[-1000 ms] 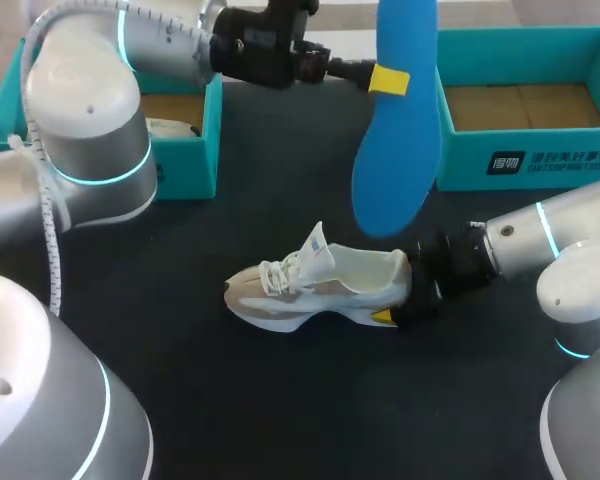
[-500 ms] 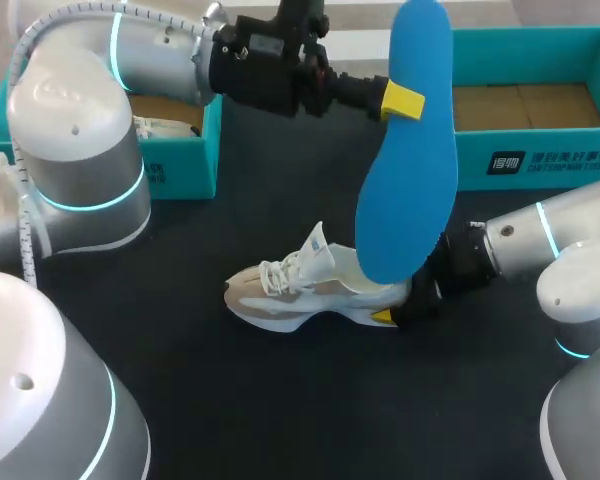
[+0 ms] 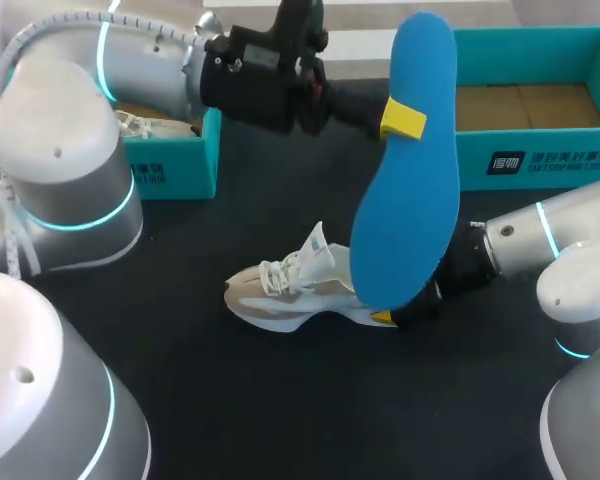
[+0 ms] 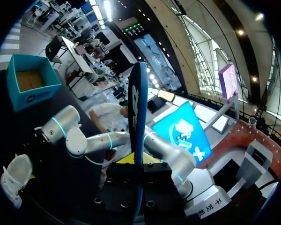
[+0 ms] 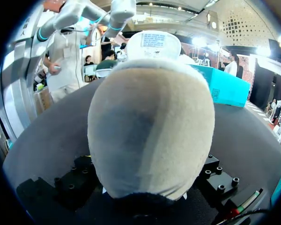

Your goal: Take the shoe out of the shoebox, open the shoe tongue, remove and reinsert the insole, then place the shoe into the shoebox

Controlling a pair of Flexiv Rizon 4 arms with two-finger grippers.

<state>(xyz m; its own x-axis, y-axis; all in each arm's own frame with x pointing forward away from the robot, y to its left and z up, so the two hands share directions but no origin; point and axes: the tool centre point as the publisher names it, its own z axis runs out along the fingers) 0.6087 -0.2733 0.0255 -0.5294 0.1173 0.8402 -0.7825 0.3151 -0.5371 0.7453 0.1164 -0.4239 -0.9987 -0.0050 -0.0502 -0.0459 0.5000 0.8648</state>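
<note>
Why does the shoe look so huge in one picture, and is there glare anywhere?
Right wrist view: the shoe sits right against the camera, heel first, so it fills the picture. Left wrist view: bright glare spots behind the edge-on insole. Head view: even light, hardly any shadow on the black table.

My left arm (image 3: 150, 50) comes in from the left and stretches level past the middle, its tool (image 3: 401, 120) clamped on the insole (image 3: 405, 230), while my right arm (image 3: 540, 240) lies low from the right, its tool (image 3: 405, 305) gripping the shoe (image 3: 290, 290) by the heel.
</note>
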